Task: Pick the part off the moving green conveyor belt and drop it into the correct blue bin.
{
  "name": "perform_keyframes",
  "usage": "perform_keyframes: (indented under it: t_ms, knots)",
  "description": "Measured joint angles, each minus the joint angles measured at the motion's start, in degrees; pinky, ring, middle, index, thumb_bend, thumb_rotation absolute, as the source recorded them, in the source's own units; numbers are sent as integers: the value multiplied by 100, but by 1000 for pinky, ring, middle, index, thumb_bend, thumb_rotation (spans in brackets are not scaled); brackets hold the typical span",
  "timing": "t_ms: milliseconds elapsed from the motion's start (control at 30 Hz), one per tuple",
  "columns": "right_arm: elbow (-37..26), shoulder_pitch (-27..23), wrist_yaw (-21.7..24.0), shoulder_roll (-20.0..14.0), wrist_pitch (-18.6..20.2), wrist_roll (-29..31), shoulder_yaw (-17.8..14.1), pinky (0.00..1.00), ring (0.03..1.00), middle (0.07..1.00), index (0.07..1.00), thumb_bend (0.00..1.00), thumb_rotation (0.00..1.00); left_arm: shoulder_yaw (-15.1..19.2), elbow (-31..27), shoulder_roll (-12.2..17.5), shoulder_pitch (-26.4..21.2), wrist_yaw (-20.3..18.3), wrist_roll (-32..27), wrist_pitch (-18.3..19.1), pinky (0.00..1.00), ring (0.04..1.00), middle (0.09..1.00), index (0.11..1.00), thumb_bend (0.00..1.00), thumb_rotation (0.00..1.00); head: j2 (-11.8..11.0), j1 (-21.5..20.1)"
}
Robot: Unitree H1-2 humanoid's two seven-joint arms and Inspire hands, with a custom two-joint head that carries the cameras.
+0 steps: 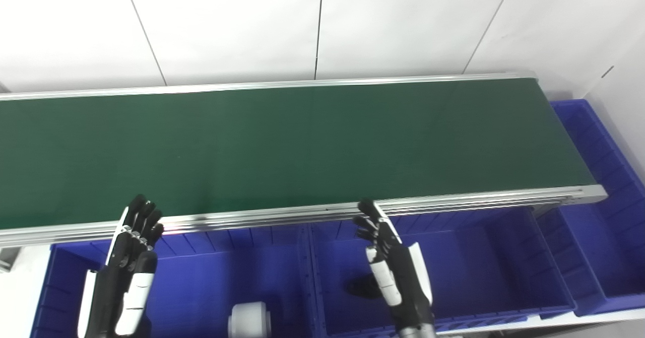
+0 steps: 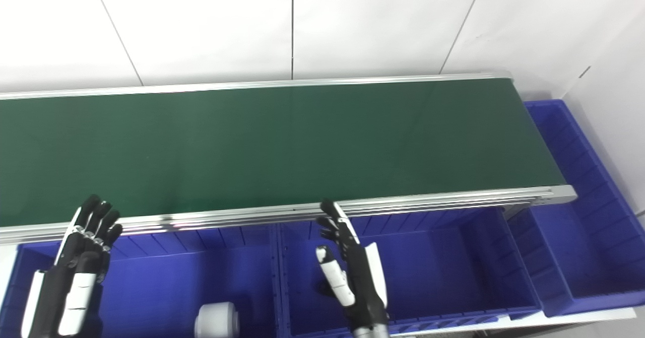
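From my remote station I saw the green conveyor belt [image 1: 282, 146] spanning the frame from 9 o'clock to 3 o'clock, bare of any part along its visible length. Its aluminium near rail [image 1: 453, 199] ran just above the bins. Three blue bins lay along the lower edge: the left bin [image 1: 201, 277] at 7 o'clock, the middle bin [image 1: 478, 262] at 5 o'clock, and a third bin [image 1: 604, 187] at 3 o'clock, set beyond the belt's right end.

A white cylindrical part [image 1: 248, 319] rested on the floor of the left bin at 6 o'clock, close to the wall shared with the middle bin. A small dark object [image 1: 360, 286] lay on the middle bin's floor, just left of my right hand; I could not tell what it was.

My left hand [image 1: 132, 250] hovered over the left bin at 8 o'clock, fingers spread and holding nothing, its fingertips [image 1: 143, 208] overlapping the rail. My right hand [image 1: 393, 262] hovered over the middle bin at 6 o'clock, fingers likewise apart and empty, the foremost fingertip overlapping the rail.
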Motion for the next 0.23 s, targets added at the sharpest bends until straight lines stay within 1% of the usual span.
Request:
perform_keyframes:
  t_ms: [33,100,233]
  knots:
    - [-32,23,5,3,-9,43,0,824,859,889,910,768,1000,-24,-1,-6,10,17,45,-89,1000,1000,1000,1000,731,832,0,0]
    - [-35,40,24,3,-10,62,0,817,858,885,911,759,1000,-69,0,-5,13,27,109,-132,1000,1000,1000,1000,765,847,18,-35]
    - [-36,48,99,3,-10,74,-3,820,865,895,915,742,1000,-128,8,38,36,66,218,-150,1000,1000,1000,1000,761,864,35,-62]
